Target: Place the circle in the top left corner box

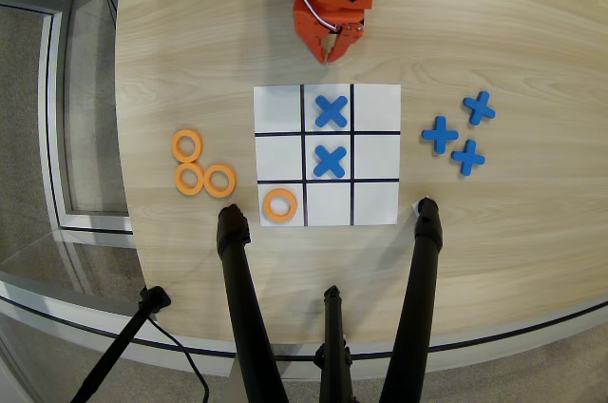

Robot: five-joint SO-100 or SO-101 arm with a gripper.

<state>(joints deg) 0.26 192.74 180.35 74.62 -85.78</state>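
The orange gripper (331,53) hangs above the bare table just beyond the top edge of the white grid sheet (375,203), jaws nearly closed and holding nothing.

Three orange rings (202,168) lie in a cluster on the table left of the sheet in the overhead view; a fourth ring (280,205) sits in the bottom left cell. The top left corner box (277,108) is empty. Two blue crosses (331,135) occupy the top-middle and centre cells; three spare crosses (459,133) lie to the right of the sheet.

Hazards from here:
- The two lower rings of the cluster touch — closing on one is likely to drag its neighbour.
- The target cell adjoins the top-middle cross — a release too far right may nudge it or leave the ring across the black line.
- A flat ring can slip from the fingertips in transit.
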